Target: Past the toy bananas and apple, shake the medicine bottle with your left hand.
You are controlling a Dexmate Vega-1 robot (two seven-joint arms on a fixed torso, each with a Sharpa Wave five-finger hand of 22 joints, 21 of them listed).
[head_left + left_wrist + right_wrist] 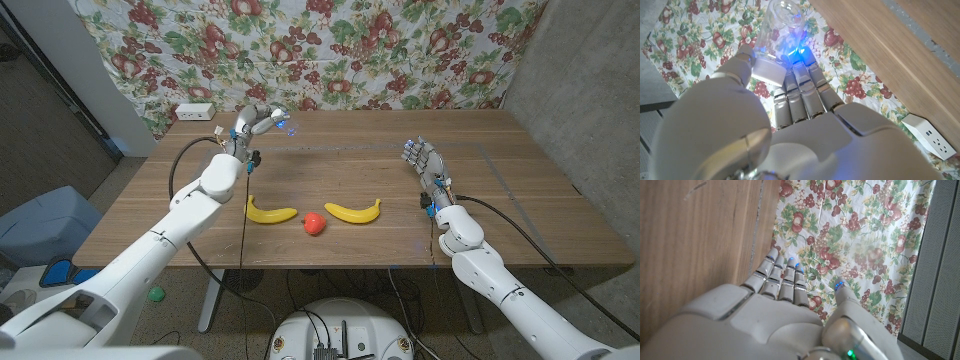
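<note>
Left hand holds the medicine bottle aloft beyond the fruit row.

Nearest the robot, at about 6 o'clock on the table (520,215), a toy apple (314,224) sits between two toy bananas (271,211) (353,211), all just apart in a row. At 3 o'clock the right hand (424,162) stands with fingers (781,280) partly bent and close together, holding nothing. Farther back, around 11 o'clock, the left hand (256,122) is lifted above the wood, its fingers (800,90) and thumb wrapped round a clear medicine bottle (778,22) with a white cap, seen against the floral cloth (330,45). A white power strip (196,112) lies at the table's far edge near 10 o'clock.
</note>
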